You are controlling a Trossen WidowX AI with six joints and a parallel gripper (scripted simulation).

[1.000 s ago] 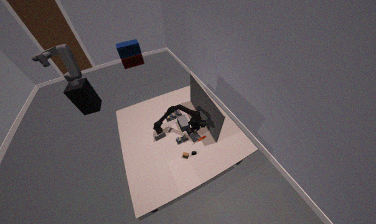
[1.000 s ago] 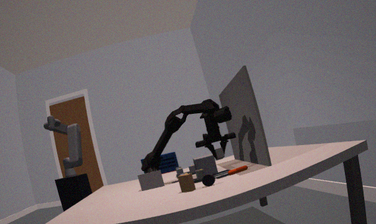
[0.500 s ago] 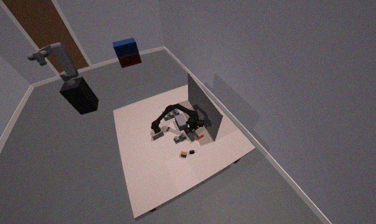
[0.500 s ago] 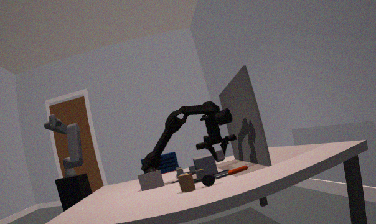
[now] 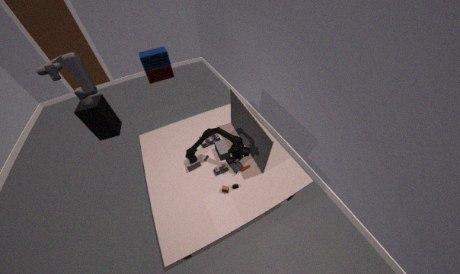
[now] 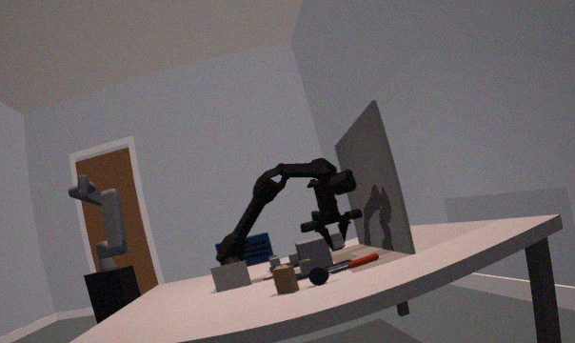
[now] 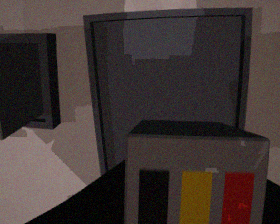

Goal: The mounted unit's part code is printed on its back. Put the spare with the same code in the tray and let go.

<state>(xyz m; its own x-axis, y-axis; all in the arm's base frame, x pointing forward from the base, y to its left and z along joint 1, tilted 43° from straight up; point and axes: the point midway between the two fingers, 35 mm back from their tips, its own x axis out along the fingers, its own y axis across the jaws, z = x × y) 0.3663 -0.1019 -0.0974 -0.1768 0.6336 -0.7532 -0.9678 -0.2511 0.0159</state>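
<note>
My gripper (image 5: 234, 157) (image 6: 336, 241) is shut on a grey spare (image 7: 153, 154) with black, yellow and red stripes. Dark fingers flank it at the bottom of the wrist view. The spare is held upright above the table, over the near end of the dark, shallow tray (image 7: 166, 95) as the wrist view shows it. The visible part of the tray is empty; its near end is hidden behind the spare. Another unit (image 7: 16, 90), with a yellow stripe, sits in a dark holder on the left. No printed code is legible, and I cannot tell which unit is the mounted one.
A grey box (image 5: 222, 148) (image 6: 312, 252) stands beside the gripper. A tall partition (image 5: 250, 131) (image 6: 378, 181) rises behind it. An orange-handled tool (image 5: 245, 167) (image 6: 364, 260), a tan block (image 5: 225, 189) (image 6: 286, 280) and a small black object (image 5: 235, 186) (image 6: 319, 276) lie nearby.
</note>
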